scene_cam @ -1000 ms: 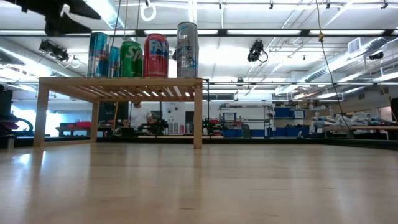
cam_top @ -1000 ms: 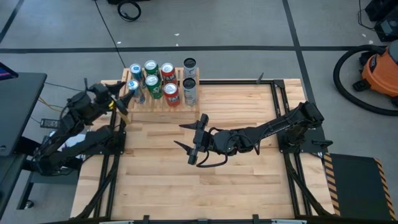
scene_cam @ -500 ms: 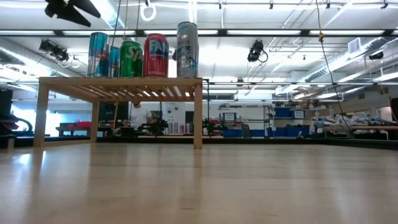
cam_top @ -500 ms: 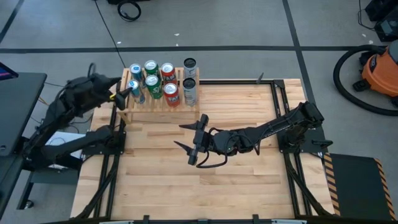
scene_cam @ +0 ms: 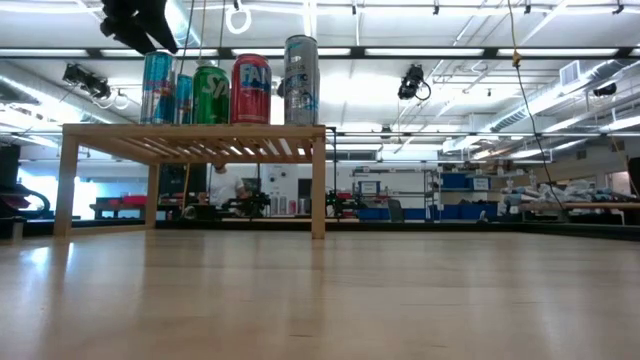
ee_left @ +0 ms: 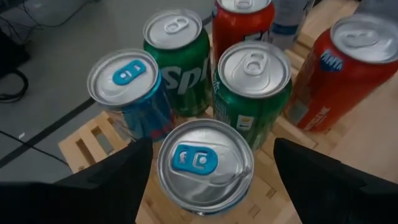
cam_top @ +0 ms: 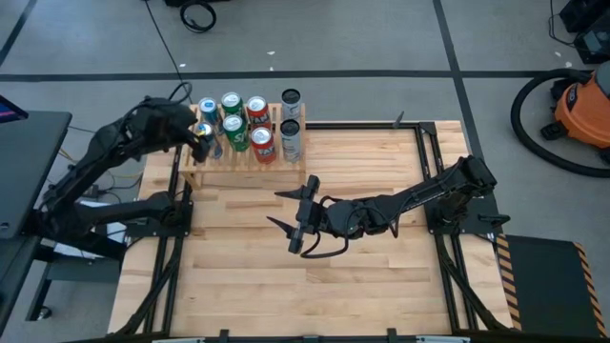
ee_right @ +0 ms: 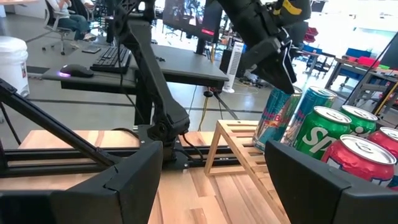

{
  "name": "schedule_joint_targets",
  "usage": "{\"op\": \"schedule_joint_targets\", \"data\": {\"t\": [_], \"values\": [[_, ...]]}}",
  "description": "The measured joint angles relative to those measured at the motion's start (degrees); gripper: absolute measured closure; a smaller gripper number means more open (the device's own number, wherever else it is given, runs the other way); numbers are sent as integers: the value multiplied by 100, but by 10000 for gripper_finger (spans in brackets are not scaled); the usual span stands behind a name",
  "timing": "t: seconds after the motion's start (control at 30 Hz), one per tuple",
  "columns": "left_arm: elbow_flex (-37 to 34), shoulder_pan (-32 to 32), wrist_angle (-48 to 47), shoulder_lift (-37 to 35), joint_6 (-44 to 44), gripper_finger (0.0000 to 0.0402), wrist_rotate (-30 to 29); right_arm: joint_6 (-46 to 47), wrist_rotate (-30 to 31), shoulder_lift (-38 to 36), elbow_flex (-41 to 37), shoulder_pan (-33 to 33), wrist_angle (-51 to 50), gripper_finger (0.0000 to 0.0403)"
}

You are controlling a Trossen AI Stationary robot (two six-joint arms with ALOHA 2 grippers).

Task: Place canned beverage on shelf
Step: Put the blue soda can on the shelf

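At the table's far left corner stands the low light-wood slatted shelf [cam_top: 250, 160], holding eight upright cans: two blue-and-silver [ee_left: 204, 164], two green [ee_left: 251, 86], two red [ee_left: 346, 66], two tall grey [cam_top: 291, 139]. Above the shelf's left end hovers the left gripper [cam_top: 200, 136], fingers spread wide around the near blue can without touching it. Just in front of the shelf's right end, over bare tabletop, waits the right gripper [cam_top: 294, 220], open and empty.
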Motion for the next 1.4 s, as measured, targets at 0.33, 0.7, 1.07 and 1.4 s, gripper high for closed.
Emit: {"op": "schedule_joint_targets", "data": {"t": [0.33, 0.7, 1.07, 1.4], "values": [[0, 0, -92, 97, 148, 65, -404, 0, 0, 0, 0, 0, -63, 112], [0, 0, -391, 140, 186, 65, -399, 0, -2, 0, 0, 0, -59, 112], [0, 0, -389, 140, 650, 84, -292, 0, -2, -1, 0, 0, -54, 112], [0, 0, -362, 135, 1060, 151, -268, 2, -2, -2, 0, 3, -54, 112]]}}
